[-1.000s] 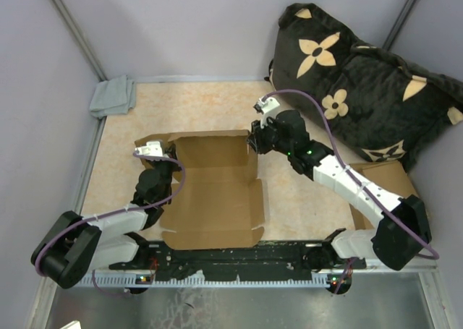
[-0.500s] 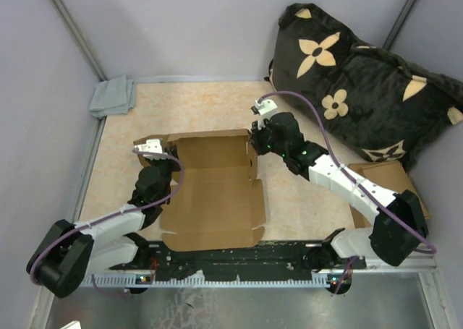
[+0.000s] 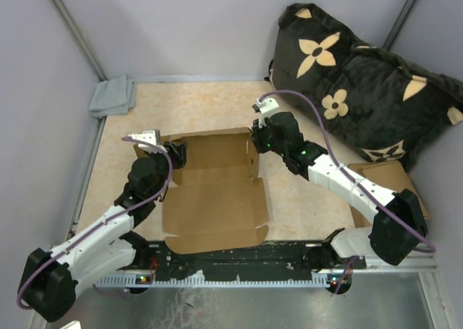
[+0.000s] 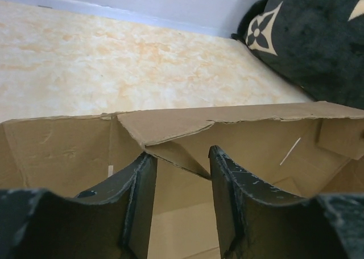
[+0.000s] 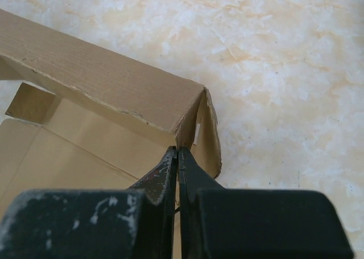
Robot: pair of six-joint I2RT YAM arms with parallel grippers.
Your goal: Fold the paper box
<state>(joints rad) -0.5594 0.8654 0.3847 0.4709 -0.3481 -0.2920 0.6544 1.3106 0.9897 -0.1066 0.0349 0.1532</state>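
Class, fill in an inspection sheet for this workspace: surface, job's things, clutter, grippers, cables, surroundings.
Surface: beige marbled table.
Job's things: paper box, partly folded, far wall raised, lying between the arms.
Clutter: grey cloth in the far left corner; black floral cushion far right; flat cardboard pieces beside the right arm.
Grippers: left gripper open, fingers straddling the box's far left flap; right gripper shut at the box's far right corner.
Cables: purple cable looping along each arm.
Surroundings: grey walls on three sides.
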